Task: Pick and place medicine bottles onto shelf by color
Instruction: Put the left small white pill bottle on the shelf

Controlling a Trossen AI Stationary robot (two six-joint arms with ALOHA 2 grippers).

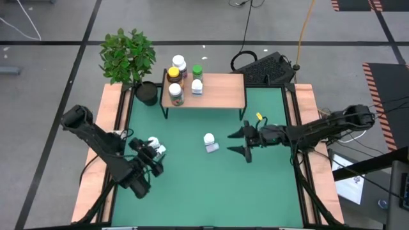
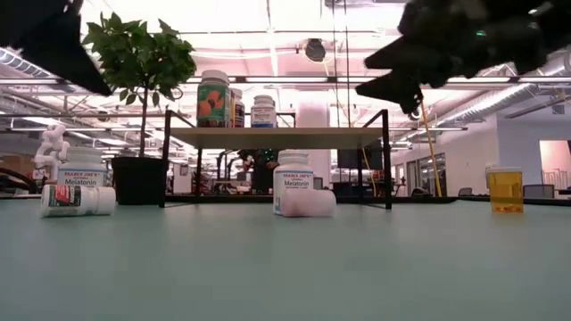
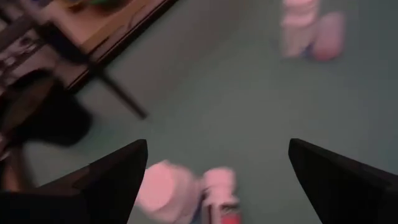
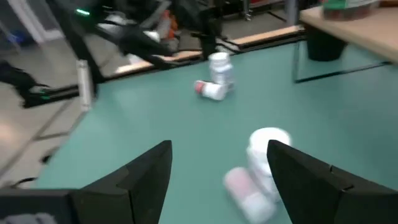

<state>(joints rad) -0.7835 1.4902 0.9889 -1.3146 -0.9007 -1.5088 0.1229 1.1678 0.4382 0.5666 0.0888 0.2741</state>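
The shelf (image 1: 220,89) stands at the table's far side, with several bottles (image 1: 176,94) on its left half; one is yellow-capped (image 1: 173,73) and one green-capped (image 1: 197,69). Two white bottles, one upright (image 2: 293,178) and one lying (image 2: 308,203), sit mid-table (image 1: 209,142). My right gripper (image 1: 238,142) is open, level, just right of them (image 4: 268,152). Two more white bottles (image 1: 154,144), one upright (image 2: 78,174) and one lying (image 2: 76,201), are on the table's left. My left gripper (image 3: 217,149) is open above and just in front of them (image 3: 186,193).
A potted plant (image 1: 131,61) stands at the shelf's left end. A small yellow cup (image 2: 505,189) (image 1: 259,117) sits on the table's right side, near my right arm. Wooden rails (image 1: 112,128) line the green table. There is free green surface toward the near edge (image 1: 211,198).
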